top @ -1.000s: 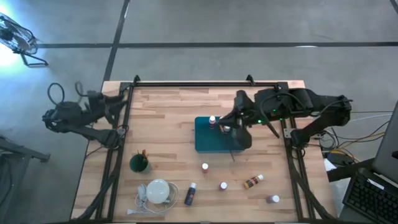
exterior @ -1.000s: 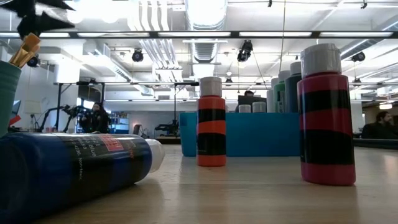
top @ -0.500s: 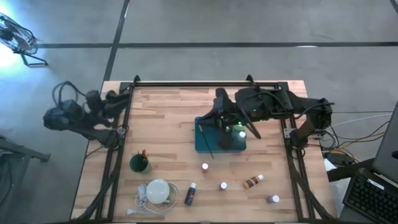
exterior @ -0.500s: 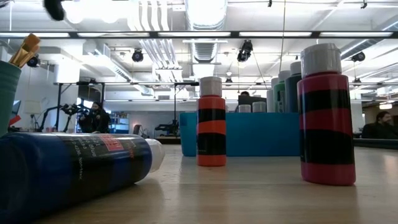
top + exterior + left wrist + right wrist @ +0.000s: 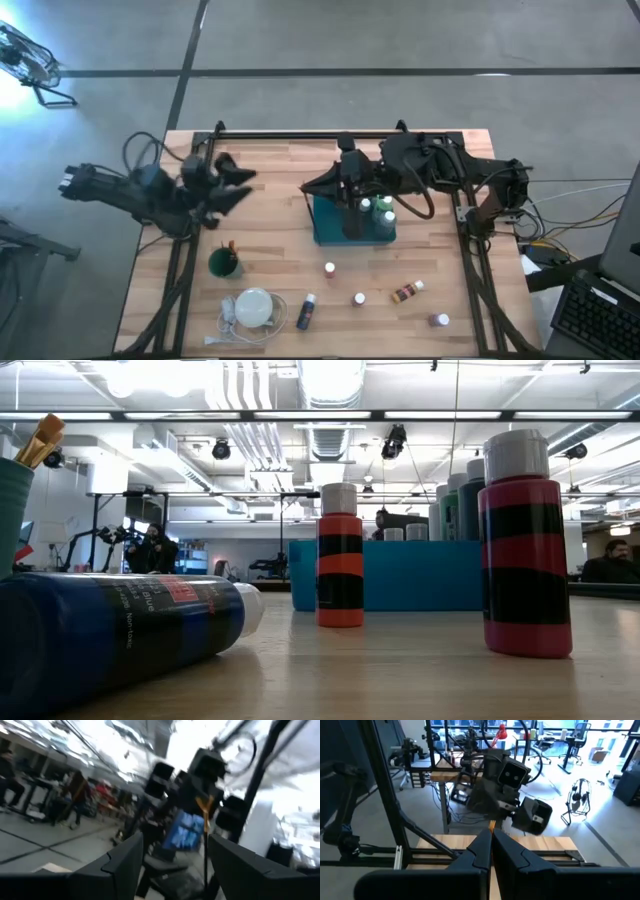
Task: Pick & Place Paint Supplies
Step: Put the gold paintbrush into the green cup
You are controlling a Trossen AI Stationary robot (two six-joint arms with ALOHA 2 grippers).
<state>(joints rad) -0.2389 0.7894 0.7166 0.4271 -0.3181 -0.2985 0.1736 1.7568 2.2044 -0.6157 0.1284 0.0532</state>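
My right gripper (image 5: 308, 187) is raised over the far left corner of the teal tray (image 5: 328, 232) and is shut on a thin brush with an orange handle (image 5: 204, 837). The tray holds several white-capped paint bottles (image 5: 374, 211). Loose bottles stand or lie on the near part of the table: an orange-and-black one (image 5: 340, 556), a red-and-black one (image 5: 523, 545) and a blue one on its side (image 5: 130, 625). My left gripper (image 5: 238, 182) is raised near the table's left side. It is open and holds nothing (image 5: 172, 847). My right gripper pinches the brush between its two shut fingers; a bit of orange handle (image 5: 491, 824) shows just above the fingertips. The fingers come nearly level, pointing toward the table's left, and lie across the brush. The brush hangs roughly upright, clear of tray and table.
A green cup with brushes (image 5: 225, 262) stands at the near left, and a white round disc with a cord (image 5: 254, 307) lies nearer still. More bottles (image 5: 406, 292) are scattered at the near right. Bare wood lies between the two grippers.
My right gripper has carried the brush toward the table's left and a little up, from the tray's middle to its far left corner. My left gripper has swung from beyond the table's left edge in over the table, rising and tipping its fingers upward.
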